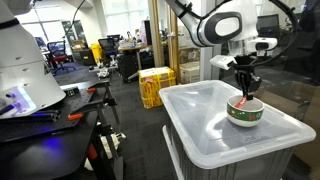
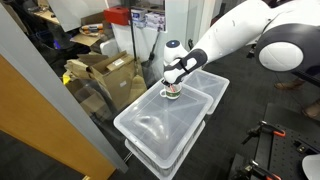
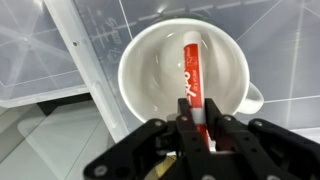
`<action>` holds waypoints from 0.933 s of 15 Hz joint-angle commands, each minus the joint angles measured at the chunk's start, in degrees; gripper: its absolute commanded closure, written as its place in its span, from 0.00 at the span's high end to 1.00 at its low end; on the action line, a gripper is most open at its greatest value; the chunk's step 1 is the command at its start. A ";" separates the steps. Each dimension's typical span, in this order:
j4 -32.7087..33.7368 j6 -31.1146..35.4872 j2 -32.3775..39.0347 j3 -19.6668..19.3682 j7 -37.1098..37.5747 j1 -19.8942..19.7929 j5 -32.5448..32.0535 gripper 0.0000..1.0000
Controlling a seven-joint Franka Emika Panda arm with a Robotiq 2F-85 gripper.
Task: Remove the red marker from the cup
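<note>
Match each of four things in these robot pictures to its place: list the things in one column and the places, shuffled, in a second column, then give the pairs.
Things
1. short red-orange marker pen
2. wide white cup with a dark green band
3. black robot gripper
4. yellow plastic crates

Places
A. on the floor beyond the bin
B. standing on the clear plastic bin lid
C. over the cup, fingers on either side of the marker
D. lying inside the cup

Pairs: 1-D, 2-B, 3-C, 4-A
</note>
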 commanded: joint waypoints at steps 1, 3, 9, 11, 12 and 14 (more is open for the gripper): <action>-13.50 6.34 -8.64 -2.93 5.10 3.97 -3.95 0.05; -18.51 9.30 -11.55 -4.87 7.12 6.26 -5.49 0.05; -30.33 16.07 -18.70 -11.70 11.48 14.08 -9.33 0.05; -33.08 18.26 -20.07 -14.67 12.66 17.23 -10.55 0.05; -34.26 19.18 -20.58 -16.26 13.30 19.02 -11.11 0.05; -36.16 21.31 -21.27 -19.40 13.82 22.36 -12.11 0.05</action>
